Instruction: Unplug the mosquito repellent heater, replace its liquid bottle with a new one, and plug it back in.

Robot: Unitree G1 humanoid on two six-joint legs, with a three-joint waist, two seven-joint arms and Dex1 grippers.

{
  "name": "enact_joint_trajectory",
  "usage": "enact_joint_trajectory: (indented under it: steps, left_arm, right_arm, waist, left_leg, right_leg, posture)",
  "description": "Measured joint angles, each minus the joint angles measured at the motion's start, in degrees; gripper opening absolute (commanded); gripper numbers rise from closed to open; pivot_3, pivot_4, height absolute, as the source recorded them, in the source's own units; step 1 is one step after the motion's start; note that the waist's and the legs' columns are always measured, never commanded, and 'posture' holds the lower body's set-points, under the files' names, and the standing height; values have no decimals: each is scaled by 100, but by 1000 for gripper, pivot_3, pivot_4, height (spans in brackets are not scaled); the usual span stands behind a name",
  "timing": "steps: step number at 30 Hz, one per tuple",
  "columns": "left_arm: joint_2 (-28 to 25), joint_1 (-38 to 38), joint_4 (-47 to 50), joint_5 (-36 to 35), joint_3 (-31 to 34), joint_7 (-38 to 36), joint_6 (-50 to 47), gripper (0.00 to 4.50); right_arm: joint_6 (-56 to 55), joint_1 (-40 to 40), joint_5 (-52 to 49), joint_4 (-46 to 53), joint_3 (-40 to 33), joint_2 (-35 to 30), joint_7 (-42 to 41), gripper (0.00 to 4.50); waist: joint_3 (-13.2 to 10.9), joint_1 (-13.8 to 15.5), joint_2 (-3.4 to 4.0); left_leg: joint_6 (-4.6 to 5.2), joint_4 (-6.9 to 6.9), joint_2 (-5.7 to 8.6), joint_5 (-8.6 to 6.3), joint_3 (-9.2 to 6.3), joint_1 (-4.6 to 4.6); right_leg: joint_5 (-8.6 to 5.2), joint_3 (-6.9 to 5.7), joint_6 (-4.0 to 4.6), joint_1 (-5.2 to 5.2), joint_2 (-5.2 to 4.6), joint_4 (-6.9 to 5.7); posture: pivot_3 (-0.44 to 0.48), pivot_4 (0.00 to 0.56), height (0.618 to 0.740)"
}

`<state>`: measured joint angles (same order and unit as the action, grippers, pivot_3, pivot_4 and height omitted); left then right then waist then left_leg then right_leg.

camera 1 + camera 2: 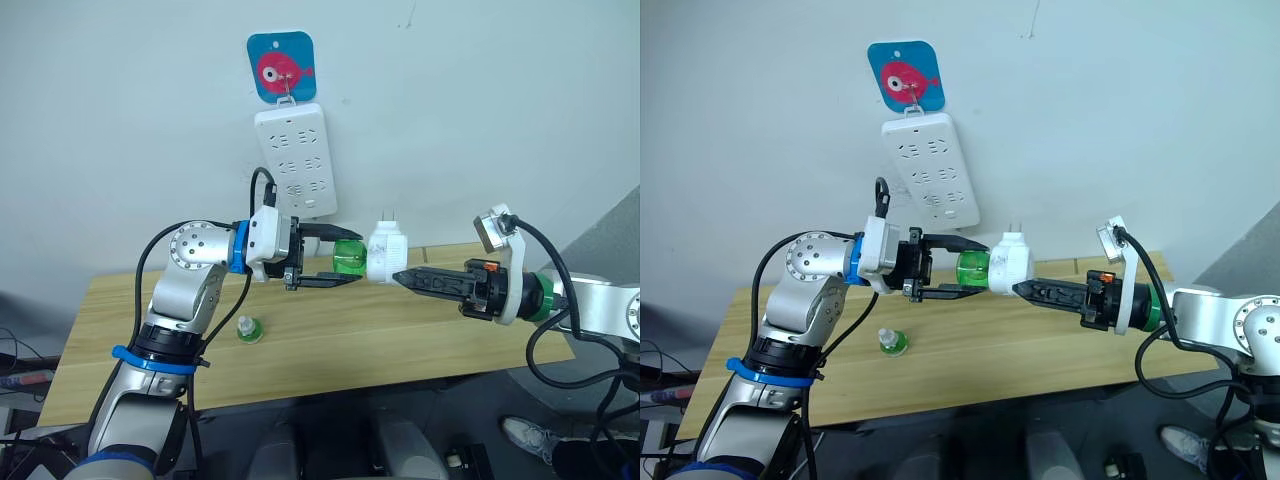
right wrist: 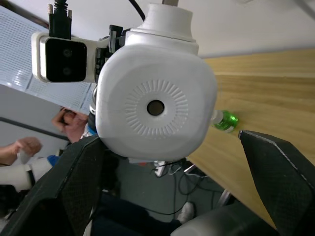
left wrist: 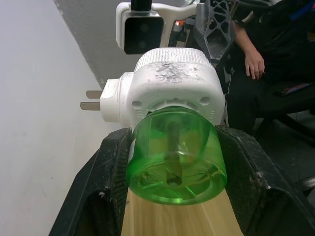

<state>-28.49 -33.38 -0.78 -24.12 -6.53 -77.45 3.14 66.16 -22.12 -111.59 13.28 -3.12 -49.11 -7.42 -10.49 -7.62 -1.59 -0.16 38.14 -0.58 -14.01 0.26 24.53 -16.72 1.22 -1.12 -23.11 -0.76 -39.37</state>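
heater: the mosquito repellent heater [image 1: 386,252] is unplugged, held in mid-air between the two grippers, prongs up
bottle: its liquid bottle [image 1: 348,258] is seated in the heater's end, lying between the left gripper [image 1: 345,256] fingers
left fingers: closed on the bottle's sides
right fingers: right gripper [image 1: 1022,288] meets the heater's end opposite the bottle; in the right wrist view the fingers stand apart either side of it, grip cannot tell
handling: light, hard, smooth plastic; likely slippery, take the bottle at its wide body
spare: the new one [image 1: 248,329] on the wooden table [image 1: 420,340], below the left fingers
hidden: bottle neck, inside the heater
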Motion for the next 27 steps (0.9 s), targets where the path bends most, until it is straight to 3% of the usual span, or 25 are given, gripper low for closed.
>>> enact_joint_trajectory:
  steps: [12,15,18,21,25,27]
  left_arm:
    - [74,67,20,11,-55,-59,125,2305]
    - [84,77,28,30,-58,-59,174,2305]
    - [80,91,69,35,-50,-67,258,2305]
    - [81,126,80,33,-55,-67,232,2305]
    - [-35,105,284,-132,-107,31,-606,2305]
    - [-426,-118,431,-501,-345,-69,-1902,2305]
  right_arm:
    - [60,-525,0,-290,326,477,-35,4500]
    - [60,-594,0,-339,380,580,1,3934]
    - [88,-596,12,-432,441,645,17,3055]
    - [139,-596,14,-470,446,660,17,3053]
    - [161,-607,38,-477,449,629,16,3053]
    - [239,-606,93,-399,554,552,-3,3053]
  waist:
    - [0,33,0]
    - [0,51,0]
    - [0,80,0]
    - [0,118,0]
    - [0,135,1]
    - [-2,130,3]
  left_leg:
    - [0,3,0,0,-4,3]
    - [0,3,0,0,-4,3]
    - [0,3,0,0,-4,3]
    - [0,5,0,0,-5,3]
    - [0,7,0,0,-7,4]
    - [0,7,0,0,-12,4]
  right_leg:
    - [0,-3,0,0,-1,0]
    - [0,-4,0,0,-1,-1]
    - [0,-4,0,-1,-1,-2]
    - [0,-4,0,-1,-1,-3]
    - [0,-6,0,-1,-1,-4]
    - [0,-10,-1,-3,2,-8]
  posture:
    - [-175,171,740]
    - [-175,171,740]
    - [-170,172,740]
    - [-168,176,740]
    - [-162,177,740]
    - [-165,178,740]
